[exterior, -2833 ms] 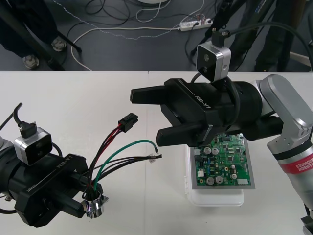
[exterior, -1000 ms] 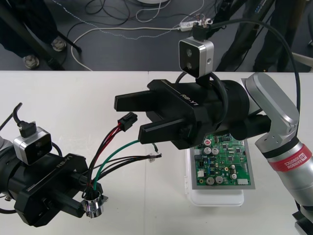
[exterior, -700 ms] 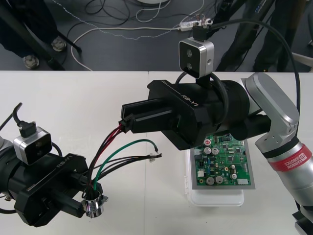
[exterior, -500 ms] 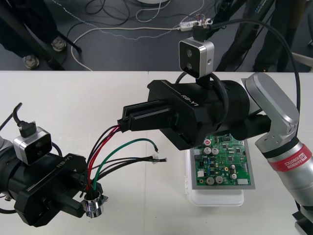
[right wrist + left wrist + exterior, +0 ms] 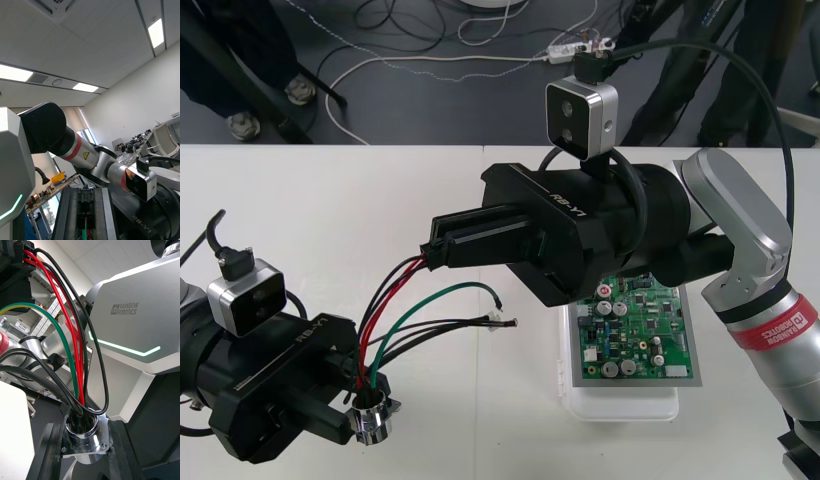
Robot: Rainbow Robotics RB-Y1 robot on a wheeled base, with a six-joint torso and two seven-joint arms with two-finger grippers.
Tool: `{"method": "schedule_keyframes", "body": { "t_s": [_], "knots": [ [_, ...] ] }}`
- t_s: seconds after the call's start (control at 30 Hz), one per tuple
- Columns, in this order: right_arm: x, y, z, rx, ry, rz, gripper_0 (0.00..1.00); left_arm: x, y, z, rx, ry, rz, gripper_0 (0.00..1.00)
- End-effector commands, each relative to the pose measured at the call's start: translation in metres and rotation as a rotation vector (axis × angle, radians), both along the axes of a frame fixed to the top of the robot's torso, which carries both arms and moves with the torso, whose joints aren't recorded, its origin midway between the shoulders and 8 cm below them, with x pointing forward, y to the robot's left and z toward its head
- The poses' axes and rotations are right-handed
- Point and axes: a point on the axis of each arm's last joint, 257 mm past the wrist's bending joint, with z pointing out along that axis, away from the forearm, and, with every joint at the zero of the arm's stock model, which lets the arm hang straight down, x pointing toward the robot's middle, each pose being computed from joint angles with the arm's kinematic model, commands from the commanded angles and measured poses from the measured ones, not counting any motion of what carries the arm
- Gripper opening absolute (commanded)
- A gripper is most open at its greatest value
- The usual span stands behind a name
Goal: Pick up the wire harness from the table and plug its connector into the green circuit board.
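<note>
Nearest, by the desk's (image 5: 330,200) left front corner: left tool (image 5: 362,414) clamped on the harness's round metal socket (image 5: 372,428), its flange pinched between the black fingers (image 5: 47,453). Further in and to the right, partly under the right arm: green circuit board (image 5: 640,335) on its white base (image 5: 620,405). Green wire (image 5: 430,298) and thin black leads (image 5: 460,325) splayed loose toward the board, ends free. Red and black wires (image 5: 385,300) arching up and away to the black plug (image 5: 437,250) — gripped at the fingertips of the right tool (image 5: 443,246), closed on it over mid-desk, apparently clear of the surface. Plug apart from the board — not inserted.
</note>
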Motion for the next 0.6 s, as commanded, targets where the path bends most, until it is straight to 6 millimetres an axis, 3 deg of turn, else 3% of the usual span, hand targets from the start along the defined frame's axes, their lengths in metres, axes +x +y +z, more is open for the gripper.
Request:
{"method": "schedule_keyframes", "body": {
  "t_s": [0.03, 0.6],
  "knots": [
    [-0.0133, 0.0007, 0.0196, 0.022, -0.033, 0.043, 0.0, -0.0151, 0.0044, 0.0145, 0.008, 0.025, -0.094, 1.0],
    [-0.012, -0.0005, 0.019, 0.022, -0.031, 0.037, 0.0, -0.0142, 0.0056, 0.02, -0.019, 0.024, -0.089, 1.0]
  ]
}}
